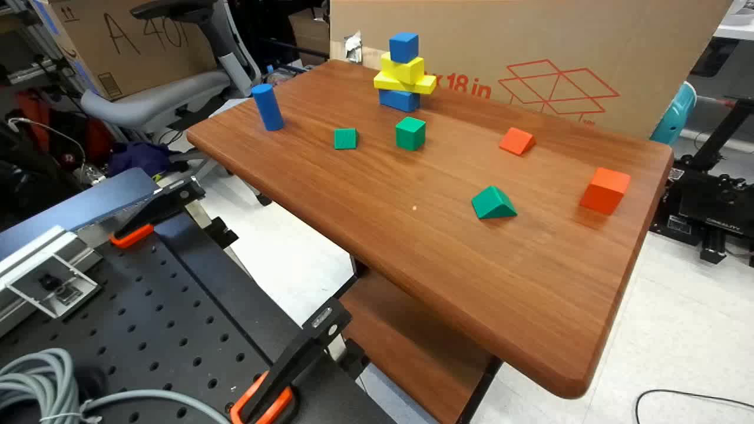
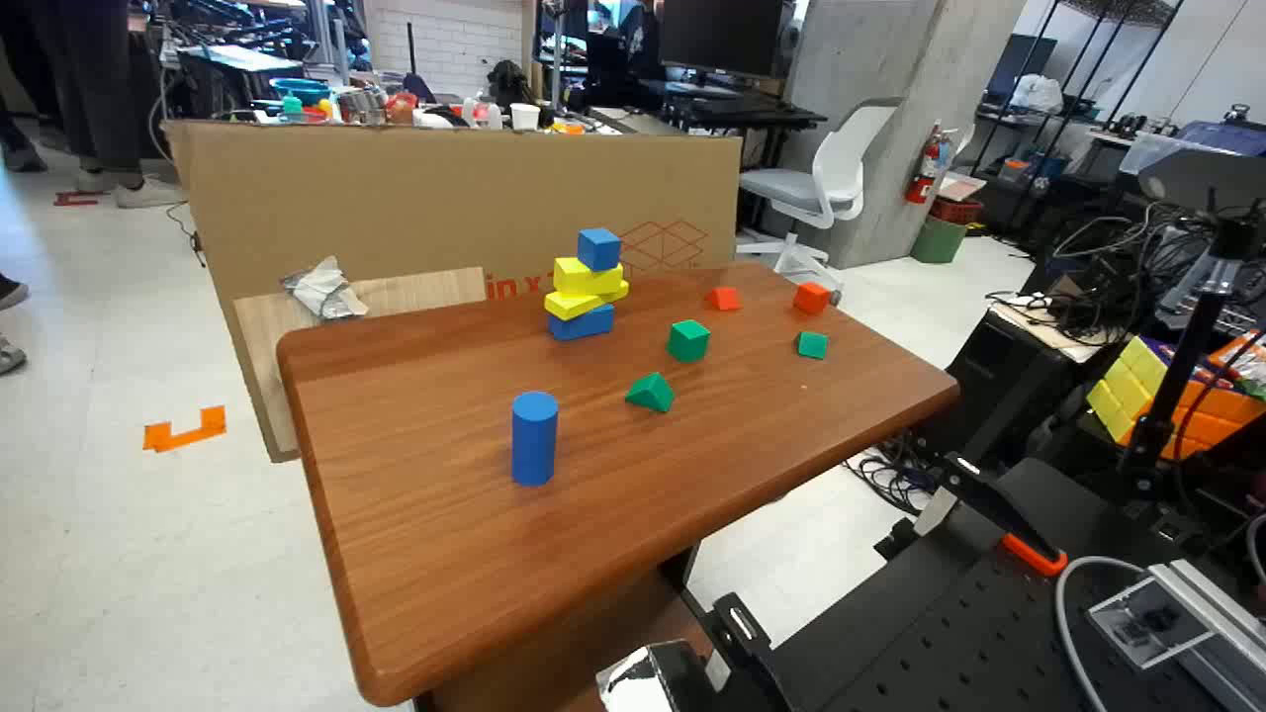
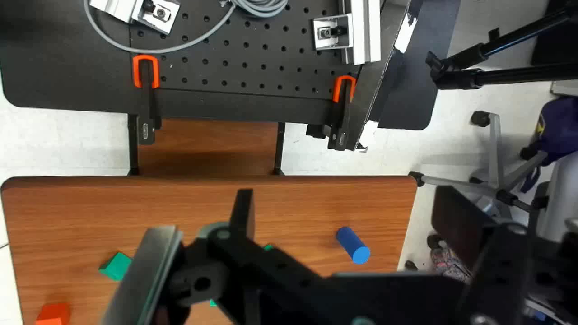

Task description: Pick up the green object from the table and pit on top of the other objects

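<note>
In the wrist view the gripper (image 3: 316,234) juts up from the bottom edge, dark, blurred and partly cut off; its jaws stand wide apart, and the reddish-brown table (image 3: 316,203) shows through the gap. Its dark bulk covers much of what lies beneath. A green sliver (image 3: 268,247) and a second green sliver (image 3: 213,302) poke out past it (too little of either to say which block it belongs to). Toward the left a small green piece (image 3: 116,266) shows close beside the gripper's gray side, and an orange block (image 3: 53,314) is cut by the lower edge. The blue cylinder (image 3: 354,246) is in full sight.

The green cube (image 1: 410,133) is clear in both exterior views: it sits flat on the table, apart from the blocks around it and near the tower (image 1: 405,73). That tower rises from a blue block (image 1: 399,100) through yellow pieces (image 2: 587,278) laid crosswise (where they overlap, their count is hard to make out) to a blue cube (image 1: 403,47) on top.

In an exterior view a green wedge (image 2: 649,393) shows its triangular end, while another green block (image 2: 811,344) there turns only a square face, its depth hard to judge. Behind the table, cardboard (image 1: 559,35) carries red lettering partly covered by the tower. Close by, a crumpled silvery thing (image 2: 324,292) is hard to name. A black pegboard bench (image 1: 135,324) runs out of frame, and a person (image 2: 84,89) shows only as legs and shoes.
</note>
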Controlling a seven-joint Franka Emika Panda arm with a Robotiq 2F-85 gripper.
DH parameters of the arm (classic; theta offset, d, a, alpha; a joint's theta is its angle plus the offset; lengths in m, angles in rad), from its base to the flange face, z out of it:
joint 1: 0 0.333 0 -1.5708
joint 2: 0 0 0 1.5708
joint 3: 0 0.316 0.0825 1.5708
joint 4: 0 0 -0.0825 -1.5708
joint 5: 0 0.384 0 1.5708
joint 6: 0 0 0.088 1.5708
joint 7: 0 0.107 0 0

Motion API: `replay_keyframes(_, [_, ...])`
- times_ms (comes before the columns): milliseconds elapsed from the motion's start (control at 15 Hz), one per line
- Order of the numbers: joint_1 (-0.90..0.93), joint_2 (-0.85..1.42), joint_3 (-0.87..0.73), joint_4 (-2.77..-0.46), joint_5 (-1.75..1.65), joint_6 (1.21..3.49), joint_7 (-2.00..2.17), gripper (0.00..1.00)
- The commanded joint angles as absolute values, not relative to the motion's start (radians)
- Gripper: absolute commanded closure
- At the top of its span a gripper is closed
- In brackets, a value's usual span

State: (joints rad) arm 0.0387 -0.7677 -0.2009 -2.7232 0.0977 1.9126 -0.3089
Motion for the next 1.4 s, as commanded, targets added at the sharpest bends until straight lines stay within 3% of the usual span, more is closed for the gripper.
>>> replay_keyframes(0, [0.026,-0.766,-0.19,-2.721,0.106,1.91,-0.316,0.0])
replay_keyframes(867, [0.026,-0.766,-0.19,-2.721,0.106,1.91,-0.316,0.0])
replay_keyframes(1333, [0.043,-0.57,-0.16,-2.589,0.112,2.039,-0.285,0.0])
